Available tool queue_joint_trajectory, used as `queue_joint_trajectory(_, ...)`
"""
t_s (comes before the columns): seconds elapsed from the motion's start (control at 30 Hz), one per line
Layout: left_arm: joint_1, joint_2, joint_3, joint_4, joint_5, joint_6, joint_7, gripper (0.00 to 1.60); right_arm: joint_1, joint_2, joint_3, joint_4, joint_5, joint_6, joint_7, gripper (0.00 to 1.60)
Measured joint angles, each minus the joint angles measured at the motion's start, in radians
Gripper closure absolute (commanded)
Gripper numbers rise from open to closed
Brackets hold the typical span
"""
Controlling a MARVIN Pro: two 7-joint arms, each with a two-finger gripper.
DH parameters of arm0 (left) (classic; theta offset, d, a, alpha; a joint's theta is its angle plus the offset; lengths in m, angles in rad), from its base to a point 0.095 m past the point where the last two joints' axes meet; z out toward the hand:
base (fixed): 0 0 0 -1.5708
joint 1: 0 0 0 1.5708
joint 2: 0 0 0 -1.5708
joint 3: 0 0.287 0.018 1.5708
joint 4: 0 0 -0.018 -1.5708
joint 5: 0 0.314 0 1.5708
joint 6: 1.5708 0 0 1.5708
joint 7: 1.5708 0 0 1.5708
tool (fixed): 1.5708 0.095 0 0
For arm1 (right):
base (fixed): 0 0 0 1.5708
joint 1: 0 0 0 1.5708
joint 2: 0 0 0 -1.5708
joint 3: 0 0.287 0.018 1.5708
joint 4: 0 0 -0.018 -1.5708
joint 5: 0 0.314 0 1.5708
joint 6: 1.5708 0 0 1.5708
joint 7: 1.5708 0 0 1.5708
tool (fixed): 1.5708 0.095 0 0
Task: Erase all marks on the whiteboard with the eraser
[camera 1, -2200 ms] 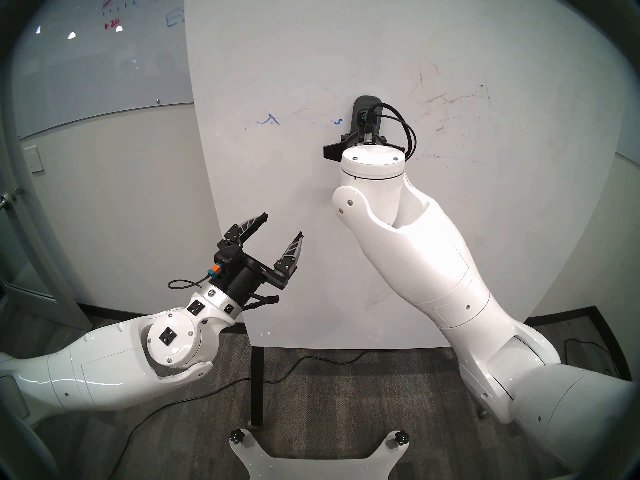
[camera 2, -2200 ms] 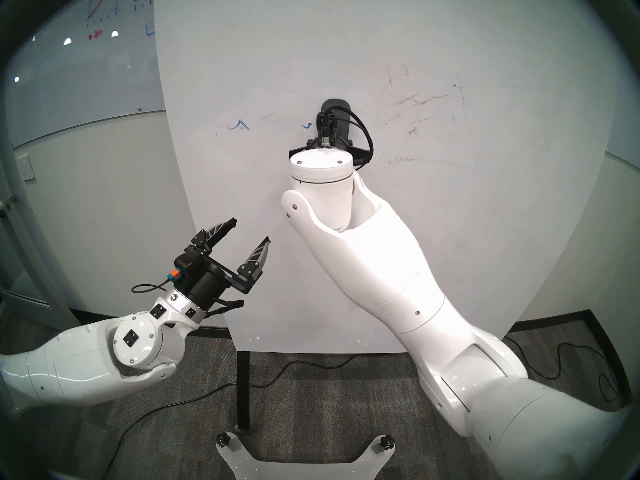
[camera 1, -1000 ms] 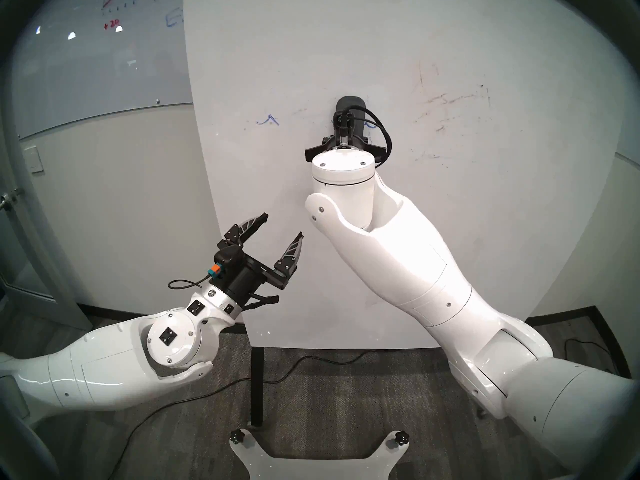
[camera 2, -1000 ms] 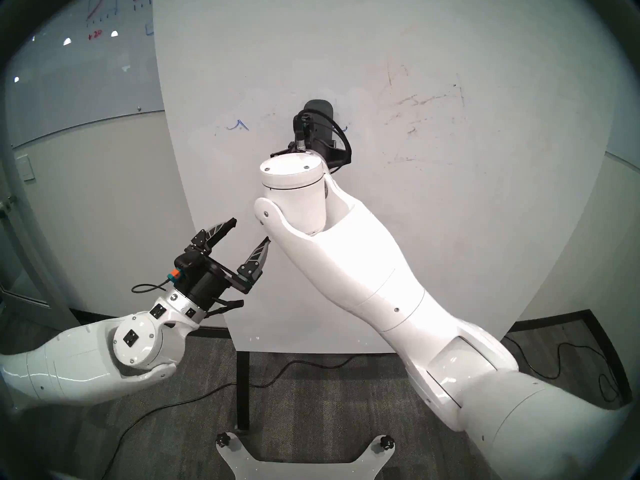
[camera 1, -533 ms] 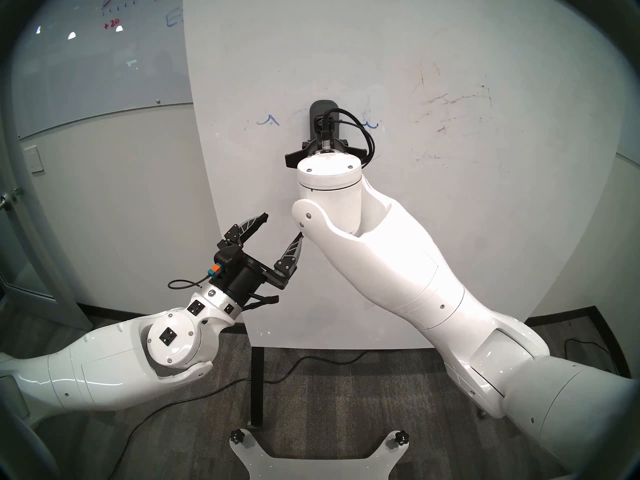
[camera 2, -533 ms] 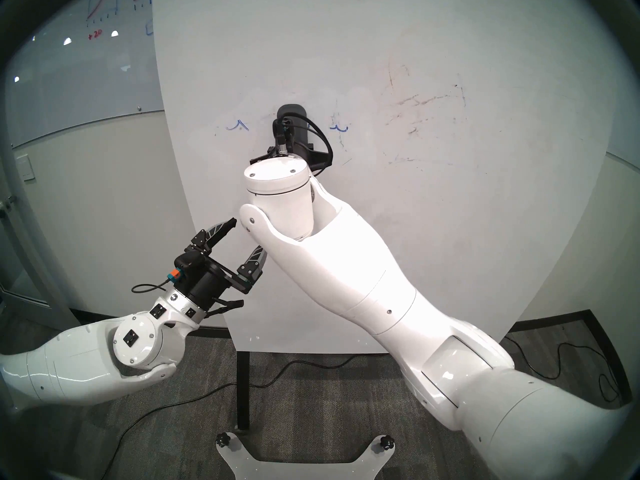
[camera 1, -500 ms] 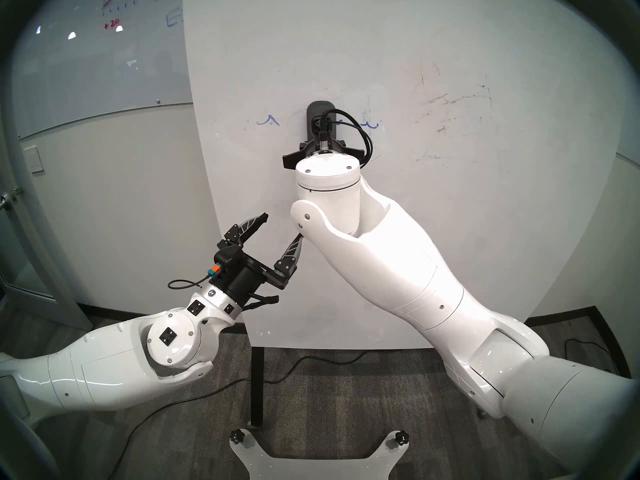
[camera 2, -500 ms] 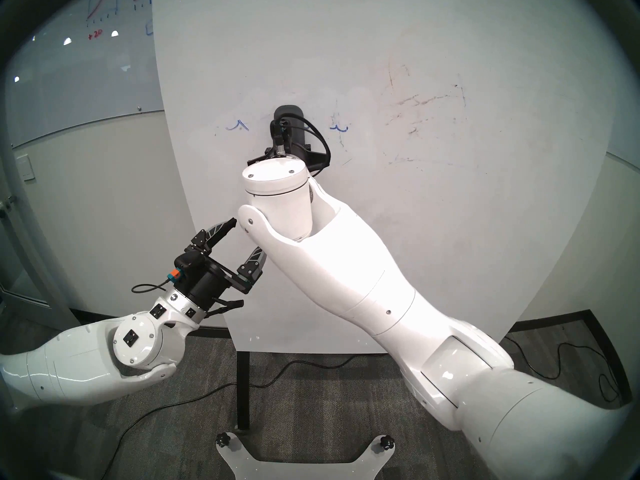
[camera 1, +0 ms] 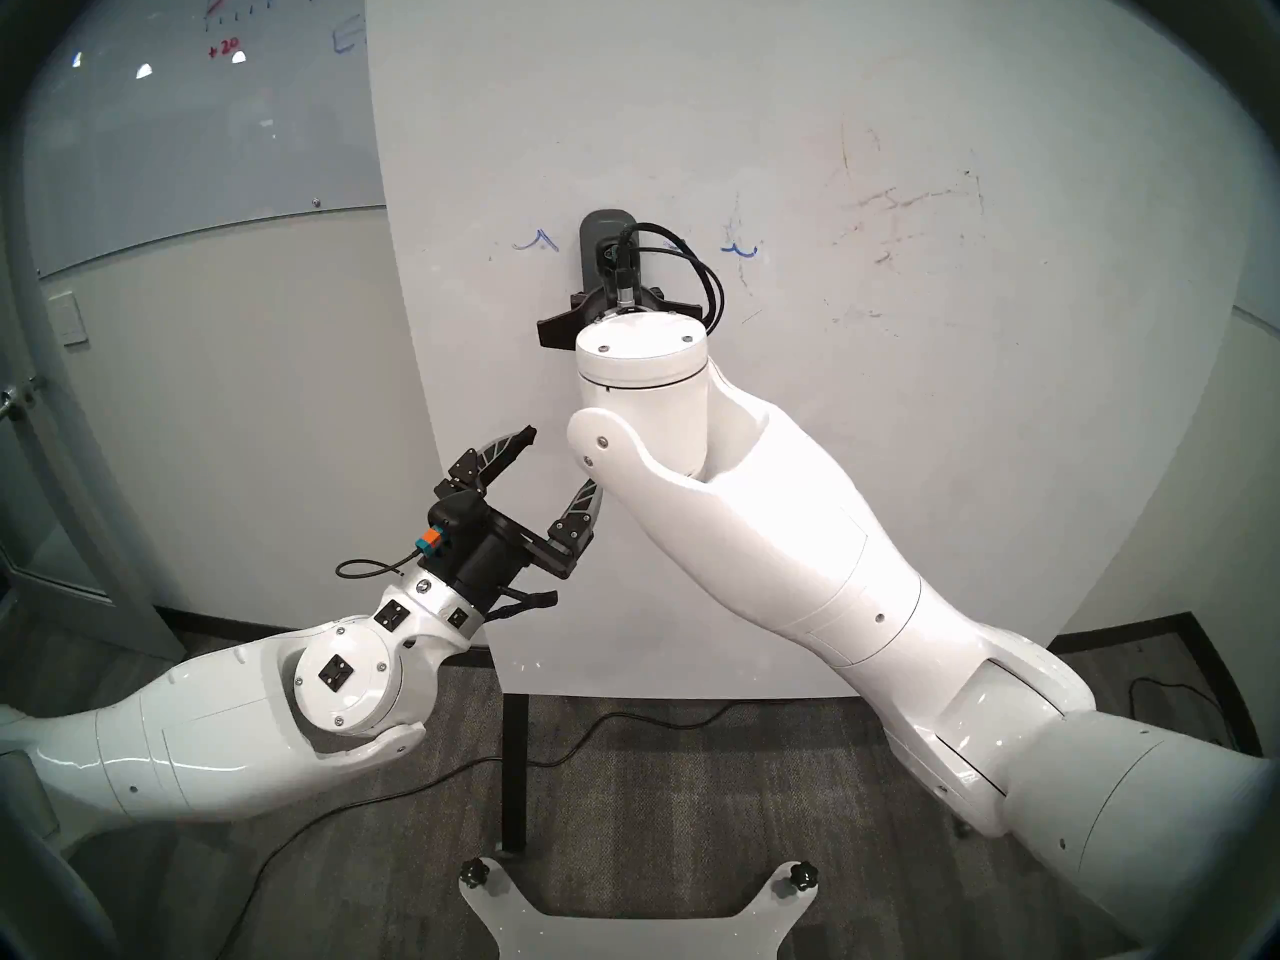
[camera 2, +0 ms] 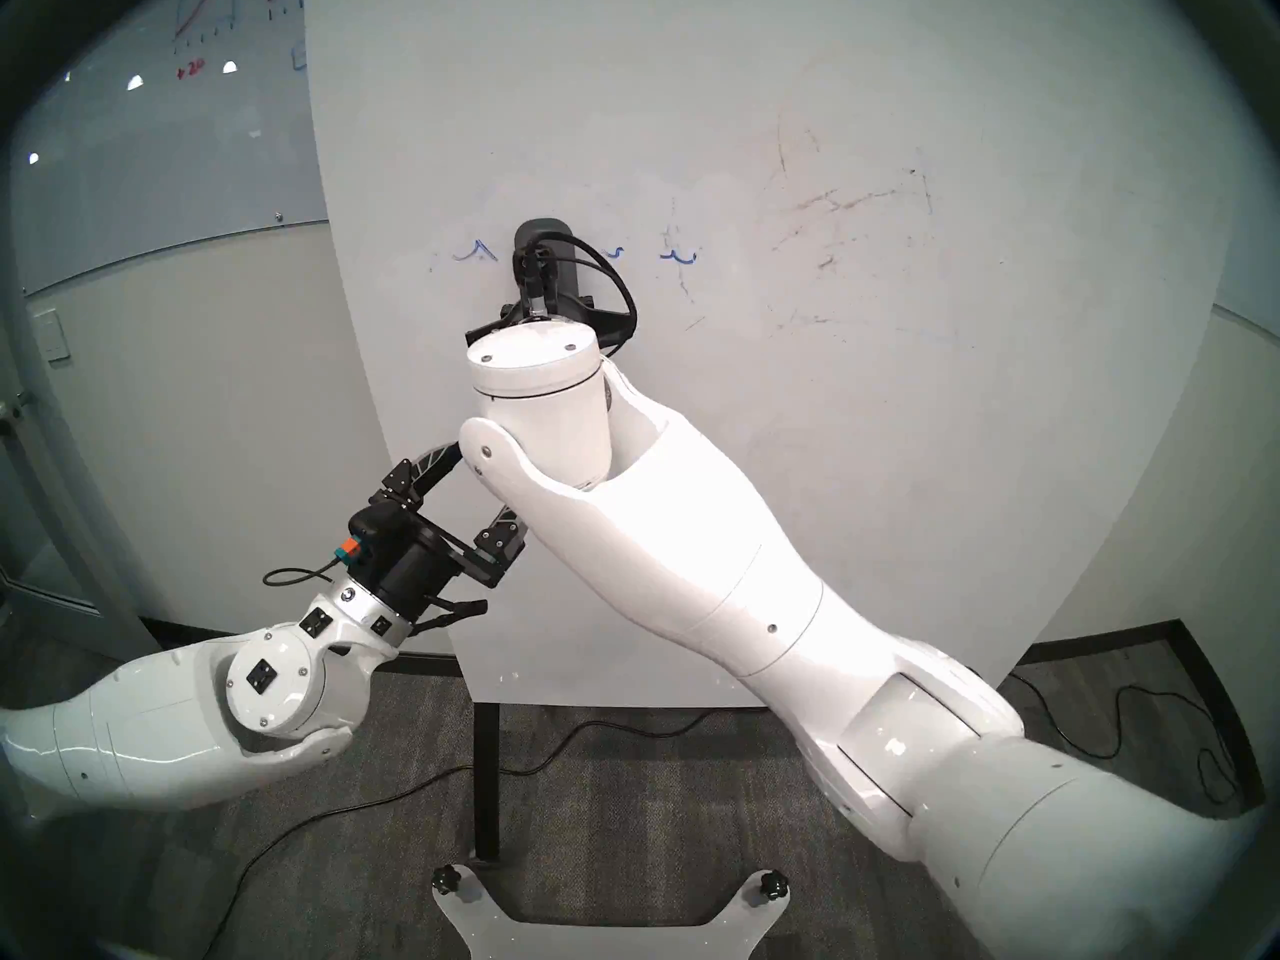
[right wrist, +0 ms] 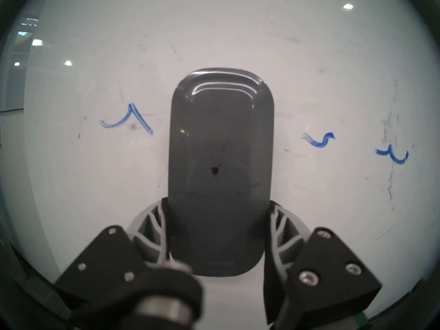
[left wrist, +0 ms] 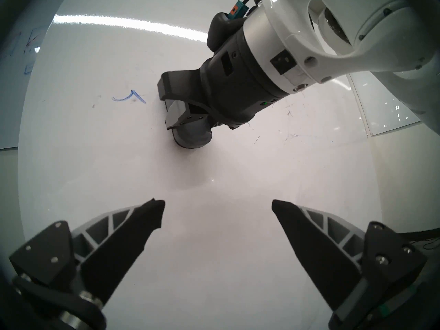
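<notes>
My right gripper, clamped on the eraser, has slid left, missing two blue marks. Left gripper idles open; I need another pass.

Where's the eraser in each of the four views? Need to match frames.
Head stereo left: eraser upper centre, upright on the whiteboard, above the right wrist.
Head stereo right: upper centre-left, same pose.
Left wrist: upper centre, its lower end showing under the right gripper.
Right wrist: dead centre, clamped between the fingers.
Shared landmark: blue peak-shaped stroke just left of the eraser.
</notes>
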Motion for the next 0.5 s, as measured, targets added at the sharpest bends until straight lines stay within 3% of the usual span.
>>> queue_joint_trajectory(0.5,0.000,0.000,0.000,0.000,0.000,0.000,0.000,0.00,0.005,-0.020,-0.039,-0.007,-0.012,0.026,-0.004,1.60)
